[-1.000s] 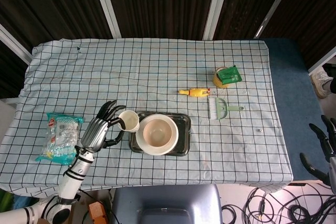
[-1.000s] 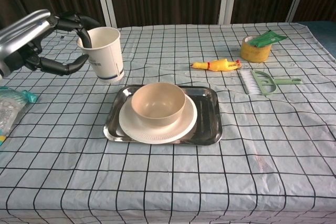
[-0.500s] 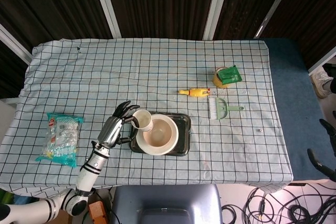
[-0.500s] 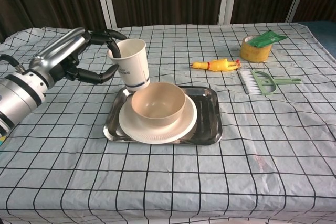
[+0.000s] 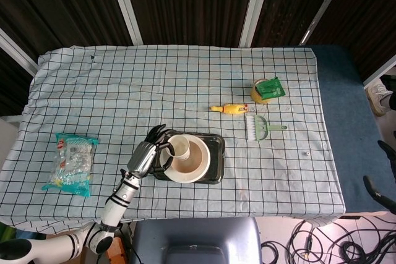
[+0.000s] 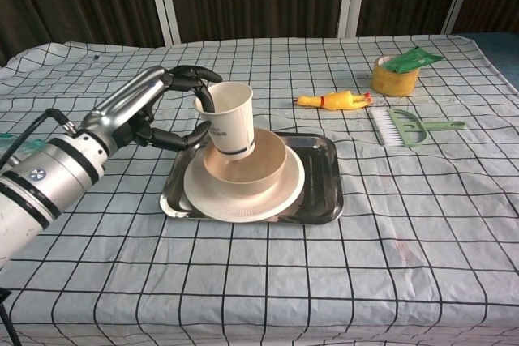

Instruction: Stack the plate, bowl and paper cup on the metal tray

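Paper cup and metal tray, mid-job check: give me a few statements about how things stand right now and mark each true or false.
1. The left hand holds the white paper cup by its rim. True.
2. The beige bowl sits on the white plate in the rectangular metal tray. True.
3. The paper cup lies on its side beside the tray. False: it is roughly upright over the bowl.
4. The yellow rubber chicken lies in the tray. False: it lies on the checked cloth beyond it.
5. The green brush touches the bowl. False: it lies well apart, to the right.

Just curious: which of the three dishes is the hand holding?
The paper cup, gripped by the left hand; bowl and plate rest untouched.
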Available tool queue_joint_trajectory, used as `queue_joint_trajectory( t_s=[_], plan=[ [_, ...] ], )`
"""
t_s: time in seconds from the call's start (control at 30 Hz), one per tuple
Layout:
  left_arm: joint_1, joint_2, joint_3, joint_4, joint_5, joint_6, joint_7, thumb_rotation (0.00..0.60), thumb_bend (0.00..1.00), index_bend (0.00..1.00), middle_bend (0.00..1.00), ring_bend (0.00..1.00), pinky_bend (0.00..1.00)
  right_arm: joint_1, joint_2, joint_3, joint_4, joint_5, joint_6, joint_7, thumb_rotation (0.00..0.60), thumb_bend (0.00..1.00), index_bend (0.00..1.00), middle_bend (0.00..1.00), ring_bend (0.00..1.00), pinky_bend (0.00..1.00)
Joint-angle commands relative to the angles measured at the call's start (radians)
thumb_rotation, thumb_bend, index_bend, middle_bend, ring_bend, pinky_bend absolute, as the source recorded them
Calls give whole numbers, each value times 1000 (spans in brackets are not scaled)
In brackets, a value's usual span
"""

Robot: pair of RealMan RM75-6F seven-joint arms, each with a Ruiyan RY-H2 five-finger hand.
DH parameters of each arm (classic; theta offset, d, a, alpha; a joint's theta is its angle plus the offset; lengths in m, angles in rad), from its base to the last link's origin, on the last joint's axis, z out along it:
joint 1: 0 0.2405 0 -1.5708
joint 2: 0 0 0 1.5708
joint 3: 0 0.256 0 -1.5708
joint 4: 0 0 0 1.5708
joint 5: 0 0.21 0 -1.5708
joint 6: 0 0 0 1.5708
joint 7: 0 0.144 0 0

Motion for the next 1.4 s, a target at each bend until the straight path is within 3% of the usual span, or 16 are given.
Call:
queue_joint_trajectory(
  t_s=[0.03,0.33,0.63,0.73,0.9,1.0,1.2,1.3,1.4],
  plan=[
    [-6,-31,7,46,-2,-8,1,600,472,574,164,0,0,-2,1,2,-2,3,1,1,600,235,134,0,0,0],
    [-8,-66,23,107,13,0,-8,600,468,557,148,0,0,-8,9,4,-3,5,5,8,600,224,134,0,0,0],
    [-5,-84,40,139,22,1,6,600,452,469,35,0,0,-12,14,3,-7,3,2,7,600,213,134,0,0,0],
    [-6,-81,43,142,26,1,15,600,439,376,11,0,0,-12,13,4,-8,4,0,0,600,213,134,0,0,0],
    [0,-46,53,99,23,-12,36,600,410,113,0,0,0,-12,8,5,-8,4,-3,-10,600,213,134,0,0,0],
    [18,0,59,42,18,-4,65,600,385,31,0,0,0,-14,10,6,-9,4,1,1,600,214,127,0,0,0],
    [113,179,82,-150,22,109,209,600,378,0,0,0,0,-13,15,-2,-8,-6,-7,6,600,214,119,0,0,0],
    [179,293,102,-253,16,178,312,600,377,0,0,0,0,-9,9,-8,-9,-11,-25,-16,600,214,115,0,0,0],
    [249,431,136,-367,-42,199,508,600,380,0,0,0,0,-1,-2,-18,-12,-10,-59,-56,600,213,108,0,0,0]
  ],
)
